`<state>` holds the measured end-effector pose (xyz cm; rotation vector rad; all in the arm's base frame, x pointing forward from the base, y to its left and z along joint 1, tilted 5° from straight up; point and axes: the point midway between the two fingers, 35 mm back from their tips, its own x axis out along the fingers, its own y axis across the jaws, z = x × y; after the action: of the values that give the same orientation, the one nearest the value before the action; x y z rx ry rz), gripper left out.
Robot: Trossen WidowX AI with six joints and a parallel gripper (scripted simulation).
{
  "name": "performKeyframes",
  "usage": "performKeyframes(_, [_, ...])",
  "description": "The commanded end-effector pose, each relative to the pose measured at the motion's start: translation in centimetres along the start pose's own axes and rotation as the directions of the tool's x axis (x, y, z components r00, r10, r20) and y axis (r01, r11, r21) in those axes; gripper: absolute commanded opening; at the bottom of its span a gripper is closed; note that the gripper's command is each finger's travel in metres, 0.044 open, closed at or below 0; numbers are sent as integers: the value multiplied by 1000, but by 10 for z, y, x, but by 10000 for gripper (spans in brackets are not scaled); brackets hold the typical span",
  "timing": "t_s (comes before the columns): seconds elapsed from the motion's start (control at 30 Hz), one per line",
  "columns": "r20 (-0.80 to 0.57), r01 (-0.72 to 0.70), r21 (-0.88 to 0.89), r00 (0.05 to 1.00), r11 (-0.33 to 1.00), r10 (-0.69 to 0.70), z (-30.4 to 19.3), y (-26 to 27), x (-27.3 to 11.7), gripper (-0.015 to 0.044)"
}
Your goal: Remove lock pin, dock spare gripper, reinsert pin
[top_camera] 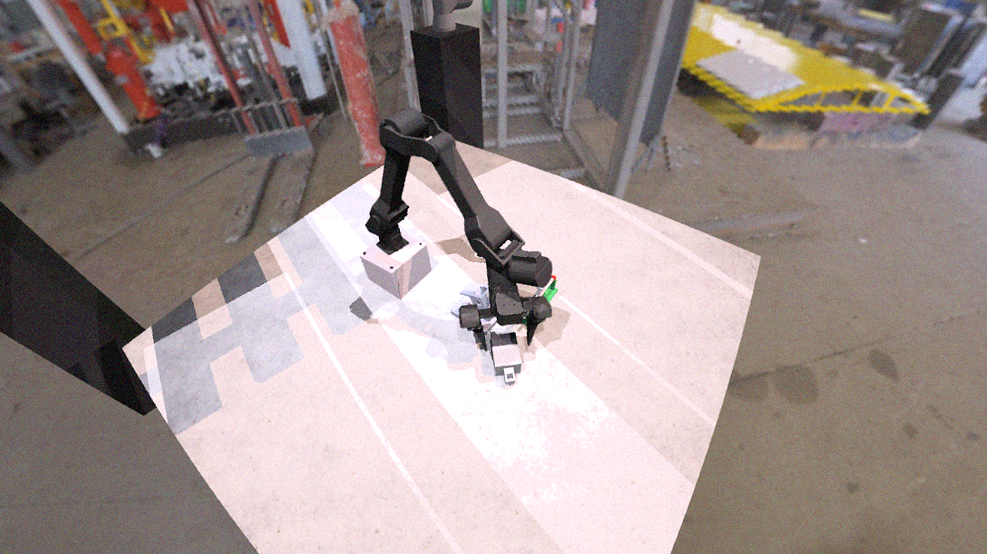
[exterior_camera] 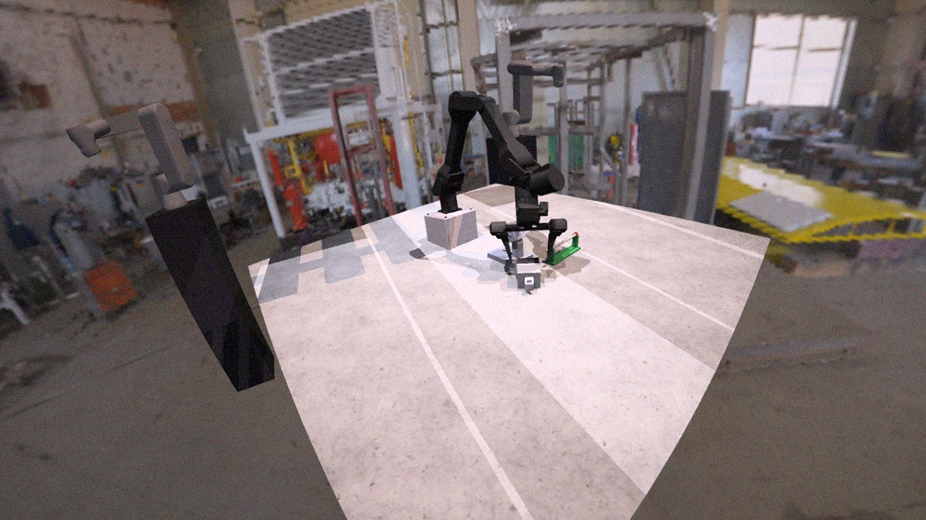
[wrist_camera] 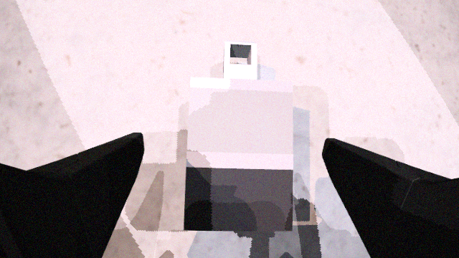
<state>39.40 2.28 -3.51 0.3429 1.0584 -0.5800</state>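
Observation:
The spare gripper (top_camera: pixel 506 356) (exterior_camera: pixel 529 267) (wrist_camera: pixel 240 122), a pale block with a dark rear part, lies on the table. Its square, holed spigot (top_camera: pixel 509 376) (wrist_camera: pixel 240 72) points away from the arm. My gripper (top_camera: pixel 506 345) (exterior_camera: pixel 529 264) (wrist_camera: pixel 236 144) is open and empty, pointing down, with one finger on each side of the block and a gap on both sides. The grey mount (top_camera: pixel 471 295) (exterior_camera: pixel 500 256) stands just behind, mostly hidden by my gripper; its socket cannot be made out. The red-headed pin (top_camera: pixel 554 277) (exterior_camera: pixel 575 234) rests on the green rack (top_camera: pixel 550 292) (exterior_camera: pixel 563 255).
The green rack stands close behind the right finger in the top and exterior views. The arm's pale base box (top_camera: pixel 398 271) (exterior_camera: pixel 450 230) is farther back on the table (top_camera: pixel 317 488) (exterior_camera: pixel 390 395). Black pedestals (top_camera: pixel 19 295) (exterior_camera: pixel 206 289) carrying grey arms stand beyond the table edges.

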Motion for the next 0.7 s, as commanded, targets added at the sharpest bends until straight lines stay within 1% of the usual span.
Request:
performKeyframes(0.0, [-4, 9, 1, 1000, 1000, -9, -6, -3, 8, 440])
performKeyframes(0.67, [-4, 10, 1, 1000, 1000, -10, -23, -4, 36, 440])
